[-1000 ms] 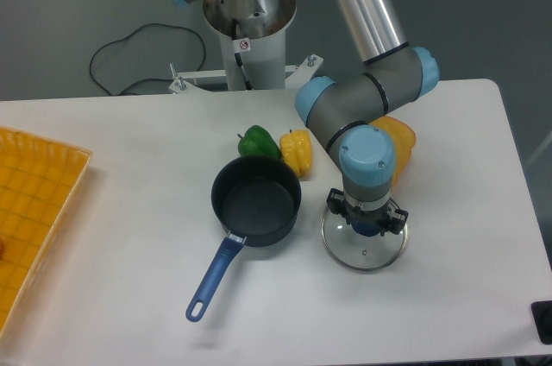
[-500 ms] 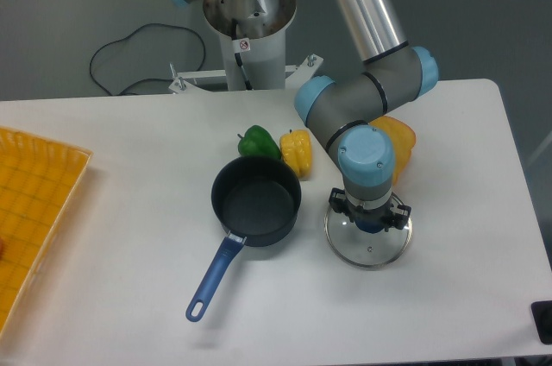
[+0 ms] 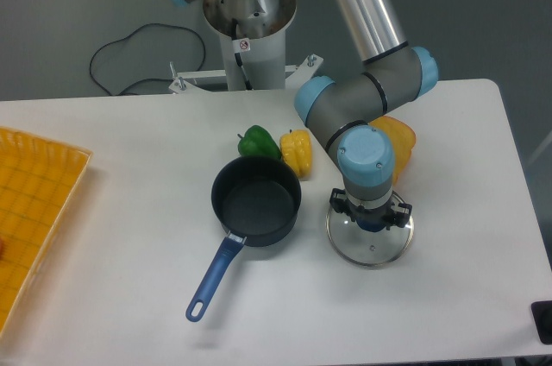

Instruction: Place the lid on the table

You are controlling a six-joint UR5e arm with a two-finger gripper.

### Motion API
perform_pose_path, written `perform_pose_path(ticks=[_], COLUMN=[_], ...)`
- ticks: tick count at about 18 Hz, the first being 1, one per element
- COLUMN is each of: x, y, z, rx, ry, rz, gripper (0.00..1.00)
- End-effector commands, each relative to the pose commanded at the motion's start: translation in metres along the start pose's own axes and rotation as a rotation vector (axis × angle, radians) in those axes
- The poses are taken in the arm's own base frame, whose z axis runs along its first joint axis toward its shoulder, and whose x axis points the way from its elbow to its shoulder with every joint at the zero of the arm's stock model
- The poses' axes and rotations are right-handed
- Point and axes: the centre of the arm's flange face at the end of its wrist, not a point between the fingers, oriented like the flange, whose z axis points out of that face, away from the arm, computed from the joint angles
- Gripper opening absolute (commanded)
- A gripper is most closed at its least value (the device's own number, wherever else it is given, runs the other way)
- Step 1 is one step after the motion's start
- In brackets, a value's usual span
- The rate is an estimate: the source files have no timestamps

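Table (image 3: 129, 185): white top with rounded corners; it carries everything below.
Tray (image 3: 34, 211): yellow and gridded, at the far left edge, well apart from the work.
Arm: reaches from the base at the back and ends in a wrist pointing straight down over the right half of the table.
Saucepan (image 3: 256, 200): dark, uncovered, blue handle running toward the front left; it stands just left of the lid, apart from it.
Lid (image 3: 369, 243): round glass disc with a metal rim, flat and level, seemingly on or just above the table to the right of the saucepan; contact with the surface cannot be told from this view.
Peppers: a green one (image 3: 257, 141) and a yellow one (image 3: 296, 150) behind the saucepan, an orange one (image 3: 398, 138) partly hidden behind the wrist.
Gripper (image 3: 369, 221): directly above the lid's centre, fingers down around the blue knob; it looks to be gripping the knob, though the wrist hides the fingertips.
Key relation: the lid lies straight below the gripper, with no sideways offset, so the coming move is likely a release and a vertical lift.
Progress: the placing looks nearly finished.
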Motion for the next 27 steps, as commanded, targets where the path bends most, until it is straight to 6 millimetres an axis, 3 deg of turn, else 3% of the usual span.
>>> perform_pose_path(ticks=[12,22,24,26,27], x=[-0.007,-0.011,-0.011,-0.014,-0.016], y=[-0.001,-0.008,-0.008,-0.009,-0.009], z=[0.005,0.012,0.012,0.008,0.005], rx=[-0.024,-0.029,-0.027,-0.021,-0.018], ry=[-0.026,-0.022,-0.023,-0.029,-0.032], rz=[-0.168,-0.201,-0.201,-0.199,-0.198], gripper=[0.55,0.58,0.62,0.83,0.99])
